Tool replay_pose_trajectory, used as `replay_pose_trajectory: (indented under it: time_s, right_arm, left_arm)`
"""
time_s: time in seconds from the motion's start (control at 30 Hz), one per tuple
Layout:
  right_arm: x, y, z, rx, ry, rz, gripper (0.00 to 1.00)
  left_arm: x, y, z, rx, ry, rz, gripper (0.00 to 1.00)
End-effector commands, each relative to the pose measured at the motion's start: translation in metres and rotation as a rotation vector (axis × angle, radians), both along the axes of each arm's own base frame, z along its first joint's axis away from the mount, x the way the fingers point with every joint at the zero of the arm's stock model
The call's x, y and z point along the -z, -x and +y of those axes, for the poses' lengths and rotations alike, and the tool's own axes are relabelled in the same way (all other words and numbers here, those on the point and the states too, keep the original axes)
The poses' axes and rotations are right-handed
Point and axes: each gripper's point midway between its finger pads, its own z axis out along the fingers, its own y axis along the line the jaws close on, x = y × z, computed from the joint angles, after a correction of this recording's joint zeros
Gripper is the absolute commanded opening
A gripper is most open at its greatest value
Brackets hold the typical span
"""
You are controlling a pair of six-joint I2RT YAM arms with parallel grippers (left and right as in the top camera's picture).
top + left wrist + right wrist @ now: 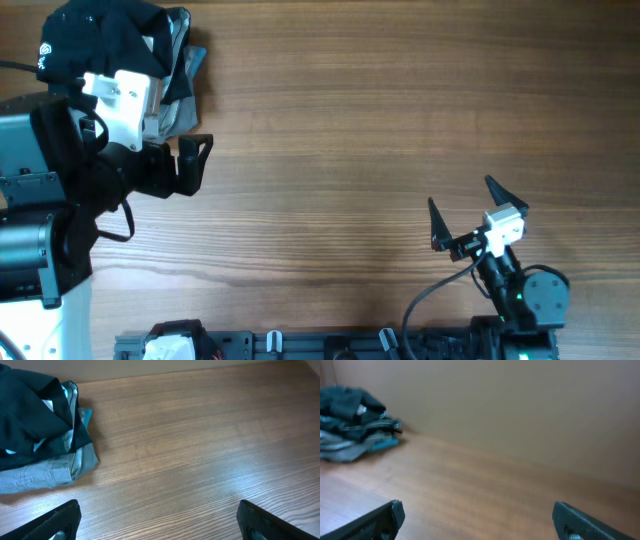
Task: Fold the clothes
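Folding has not begun; the step in hand, as I judge it, is fetching the shirt point(100, 35) from its heap. It lies crumpled in the far left corner of the table point(350, 130), on top of a grey garment point(45, 472), with a strip of light-blue cloth point(82, 415) showing at the heap's edge. The rest of the table is bare wood.

The left gripper point(200, 165) hangs just on the near side of that corner, its jaws spread wide and holding nothing. In the left wrist view the heap sits up and to the left of the fingers point(55, 520), clear of them. The right gripper point(460, 192) is over the near right part of the table, well apart from the heap, and is likewise spread and empty.

The shirt is bunched, so it shows no long axis and points no readable way. Collar, hem and sleeves cannot be told apart. Only a small white round logo point(45, 50) shows, on the heap's left side from overhead.

The next move calls for the left gripper to reach to the far left corner and pinch only black cloth, not the grey layer beneath. It should then drag the shirt to the table's middle, where both arms can spread it flat. Catching two garments at once is the risk.
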Motion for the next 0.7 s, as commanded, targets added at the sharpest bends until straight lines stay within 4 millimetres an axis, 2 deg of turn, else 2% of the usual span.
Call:
replay_pose_trajectory:
  time_s: [0.0, 0.67]
  right_arm:
    - [0.0141, -0.0040, -0.0015, 0.012, 0.011, -0.018, 1.00]
    - [0.0183, -0.0045, -0.0010, 0.009, 0.013, 0.000, 1.00]
  left_arm:
    - [0.0005, -0.0003, -0.0009, 0.014, -0.013, -0.006, 1.00]
    - [0.0006, -0.0001, -0.0014, 0.015, -0.013, -0.005, 1.00]
